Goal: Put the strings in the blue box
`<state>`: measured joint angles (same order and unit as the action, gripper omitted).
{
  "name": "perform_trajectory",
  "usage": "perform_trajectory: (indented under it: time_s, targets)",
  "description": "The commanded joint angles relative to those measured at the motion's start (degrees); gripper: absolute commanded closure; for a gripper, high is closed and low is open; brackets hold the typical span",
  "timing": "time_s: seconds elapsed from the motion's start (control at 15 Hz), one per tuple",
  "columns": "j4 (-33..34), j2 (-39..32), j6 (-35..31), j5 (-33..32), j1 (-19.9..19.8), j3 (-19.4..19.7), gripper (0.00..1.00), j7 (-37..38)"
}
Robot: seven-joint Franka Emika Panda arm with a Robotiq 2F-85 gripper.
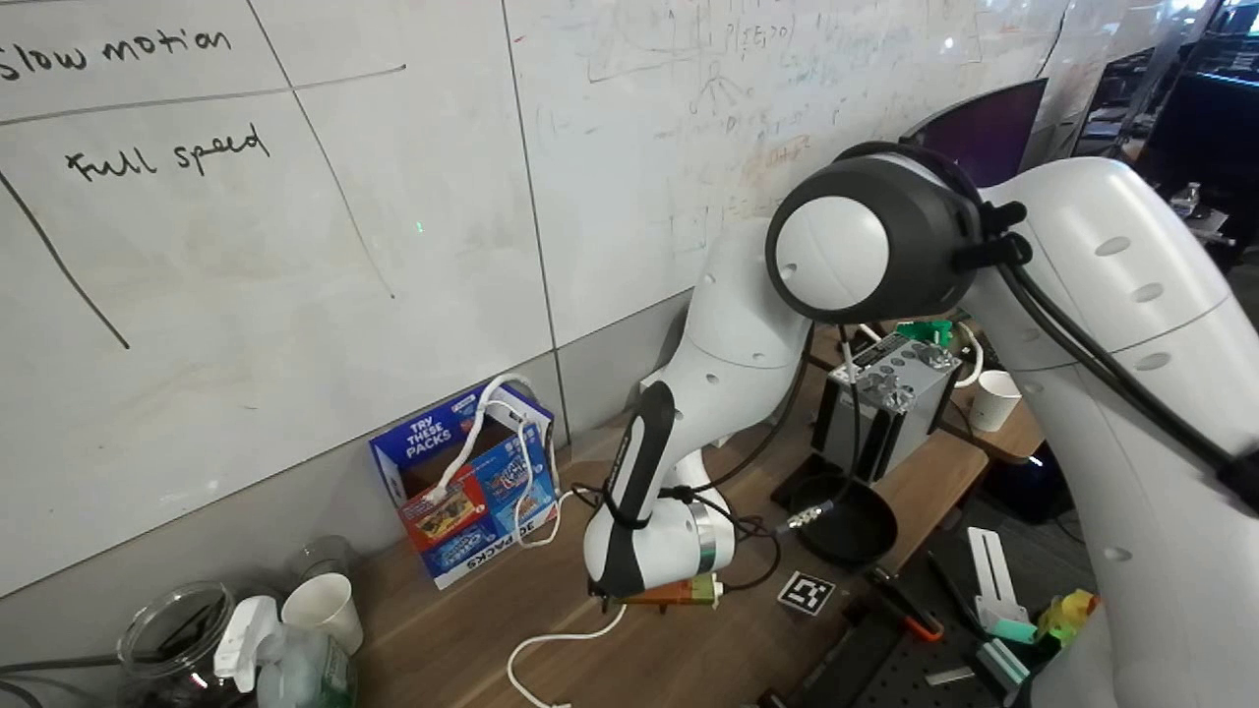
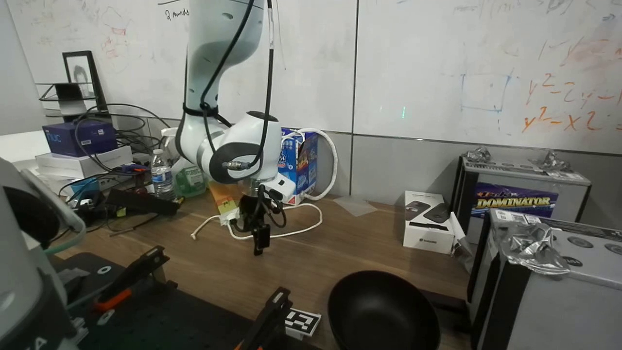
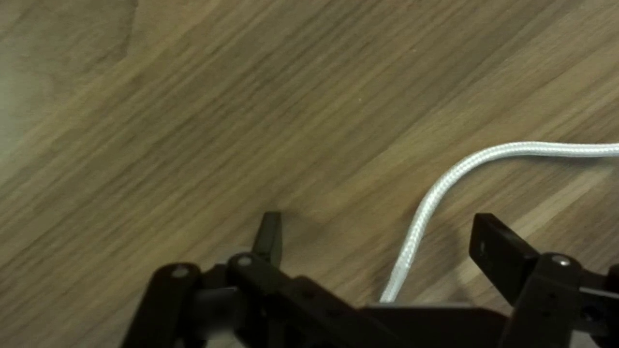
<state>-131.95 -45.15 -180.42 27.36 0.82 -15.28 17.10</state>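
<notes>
Wooden table [image 2: 369, 243] bears strings [image 3: 426, 208] below a seemingly smudged whiteboard [image 2: 316, 63]

Wrist view: strings [image 3: 432, 195] run off the right edge, lower stretch disappears behind the tool [image 3: 377, 217]. In an exterior view the arm [image 2: 240, 136] covers part of the blue box [image 2: 306, 167], and the black bowl [image 2: 381, 301] is cropped at the bottom. In an exterior view the arm hides most of the tool; spray bottle [image 1: 303, 669] cut off below; whiteboard scribbles [image 1: 782, 152] too faint to read.
</notes>
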Motion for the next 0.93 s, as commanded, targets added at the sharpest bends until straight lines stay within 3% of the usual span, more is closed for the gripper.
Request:
perform_trajectory:
  time_s: [0.0,0.07,0.13,0.67,0.87]
  targets:
    - [1.5,-1.1,-1.3,-1.5,1.7,1.9,0.0,1.9]
    - [1.6,-1.0,-1.2,-1.6,1.9,2.2,0.25,1.9]
    - [1.7,-1.1,-1.2,-1.8,2.2,2.5,0.26,1.8]
    - [2.5,-1.2,-0.7,-3.2,3.7,4.4,0.88,1.7]
    - [2.8,-1.1,-0.6,-3.5,4.2,4.8,0.97,1.6]
